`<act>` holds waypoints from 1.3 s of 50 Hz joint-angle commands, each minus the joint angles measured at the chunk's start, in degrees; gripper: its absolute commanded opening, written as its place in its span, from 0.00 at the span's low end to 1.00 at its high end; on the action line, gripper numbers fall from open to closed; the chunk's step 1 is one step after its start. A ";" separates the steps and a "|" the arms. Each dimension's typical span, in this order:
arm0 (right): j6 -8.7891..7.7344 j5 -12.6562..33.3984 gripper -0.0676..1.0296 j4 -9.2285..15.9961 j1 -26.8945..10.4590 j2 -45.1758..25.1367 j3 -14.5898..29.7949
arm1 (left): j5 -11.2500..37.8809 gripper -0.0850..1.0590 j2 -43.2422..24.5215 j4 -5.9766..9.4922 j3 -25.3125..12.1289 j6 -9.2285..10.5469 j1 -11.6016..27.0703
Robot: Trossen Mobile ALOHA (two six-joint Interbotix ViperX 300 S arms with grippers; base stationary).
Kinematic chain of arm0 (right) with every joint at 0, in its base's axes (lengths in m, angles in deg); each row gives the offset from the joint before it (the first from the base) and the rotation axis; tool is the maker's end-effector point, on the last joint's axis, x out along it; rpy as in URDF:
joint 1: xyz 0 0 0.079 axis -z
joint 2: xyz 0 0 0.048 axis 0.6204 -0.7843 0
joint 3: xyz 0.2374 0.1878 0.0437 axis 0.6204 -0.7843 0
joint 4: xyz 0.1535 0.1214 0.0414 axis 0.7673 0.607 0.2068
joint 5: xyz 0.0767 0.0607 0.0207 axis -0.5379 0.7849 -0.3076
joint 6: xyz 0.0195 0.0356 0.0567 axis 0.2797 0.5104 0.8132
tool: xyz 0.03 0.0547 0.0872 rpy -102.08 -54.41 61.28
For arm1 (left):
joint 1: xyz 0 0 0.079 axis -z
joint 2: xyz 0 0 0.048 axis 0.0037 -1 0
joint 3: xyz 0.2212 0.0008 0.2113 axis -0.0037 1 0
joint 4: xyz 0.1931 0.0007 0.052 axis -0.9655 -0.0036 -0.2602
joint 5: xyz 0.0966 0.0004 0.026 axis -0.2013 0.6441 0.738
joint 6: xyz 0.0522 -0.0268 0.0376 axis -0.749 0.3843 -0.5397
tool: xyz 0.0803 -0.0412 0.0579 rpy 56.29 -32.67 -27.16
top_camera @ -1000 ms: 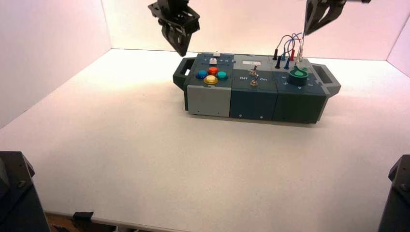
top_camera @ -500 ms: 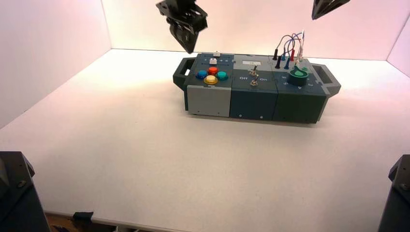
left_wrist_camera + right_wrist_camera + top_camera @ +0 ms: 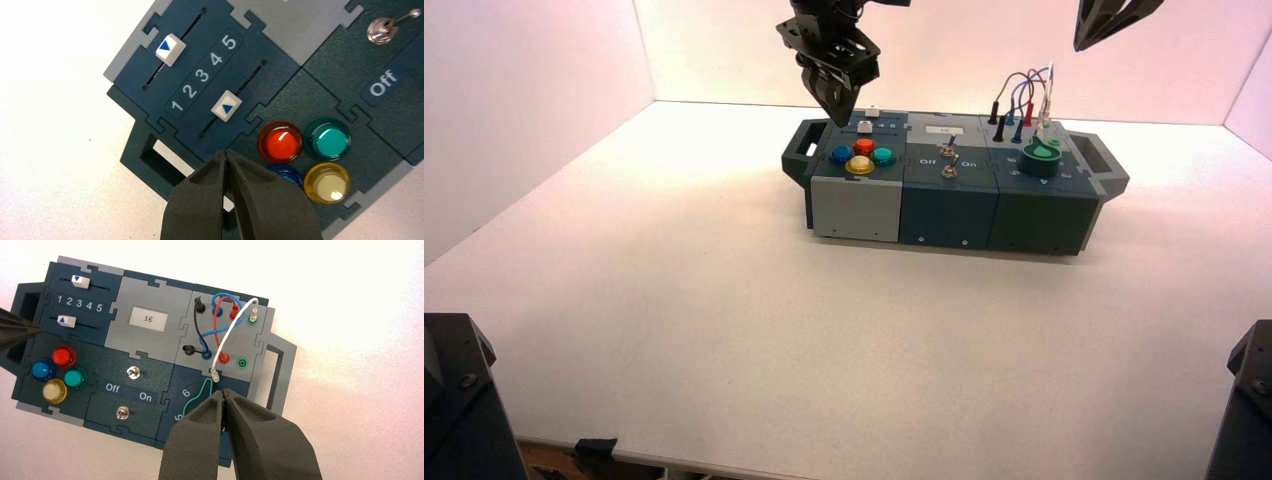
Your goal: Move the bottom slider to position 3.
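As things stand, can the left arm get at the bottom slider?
Probably yes. The left gripper hangs shut just above the box's button end, close to the bottom slider, and nothing lies between them. The right gripper is well clear.

My box [image 3: 954, 215] carries two sliders [image 3: 226, 106], four round buttons [image 3: 280, 142], two toggle switches [image 3: 132, 372], one green dial [image 3: 1041, 156] and one small display [image 3: 148, 318].

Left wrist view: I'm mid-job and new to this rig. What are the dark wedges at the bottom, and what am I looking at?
Those wedges are the left pincer, shut and holding nothing, filmed from its own wrist. It hangs above the box on the white table, near the bottom slider, whose white cap sits about level with 2 on the 1 to 5 scale. The mark 3 is next along. The high view looks down from behind both arms; the right pincer, also shut, hangs over the green dial.
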 commanded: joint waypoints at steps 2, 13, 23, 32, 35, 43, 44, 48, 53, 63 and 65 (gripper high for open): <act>-0.18 -0.26 0.04 -0.09 -0.09 1.41 0.62 | -0.35 0.05 0.62 -0.26 -2.37 -0.53 0.00; -0.18 -0.26 0.04 -0.09 -0.09 1.93 0.53 | -0.44 0.05 -0.62 -0.26 -3.69 -0.79 0.00; -0.18 -0.26 0.04 -0.09 -0.09 2.02 0.44 | -0.35 0.05 -1.05 -0.44 -4.66 -1.05 0.00; -0.09 -0.26 0.04 -0.09 -0.09 1.93 0.44 | -0.18 0.05 -1.58 -0.53 -5.71 -1.05 -0.18; 0.00 -0.26 0.04 -0.09 -0.09 1.93 0.44 | -0.18 0.05 -1.58 -0.53 -5.71 -1.05 -0.18; -0.09 -0.26 0.04 -0.09 -0.09 1.93 0.26 | 0.00 0.05 -1.58 -0.53 -5.71 -1.05 -0.18; 0.00 -0.26 0.04 -0.09 -0.09 1.93 0.18 | 0.00 0.05 -1.58 -0.53 -5.71 -1.05 -0.18; 0.00 -0.26 0.04 -0.09 -0.09 1.93 0.18 | 0.09 0.05 -1.58 -0.44 -5.71 -1.05 -0.18; 0.00 -0.26 0.04 -0.09 -0.09 1.85 0.00 | 0.18 0.05 -1.58 -0.53 -5.63 -1.05 -0.18; 0.09 -0.35 0.04 -0.09 0.00 1.85 -0.35 | 0.18 0.05 -1.67 -0.53 -5.80 -1.05 -0.18; 0.18 -0.35 0.04 0.00 0.00 1.76 -0.35 | 0.18 0.05 -1.67 -0.44 -5.80 -1.05 -0.18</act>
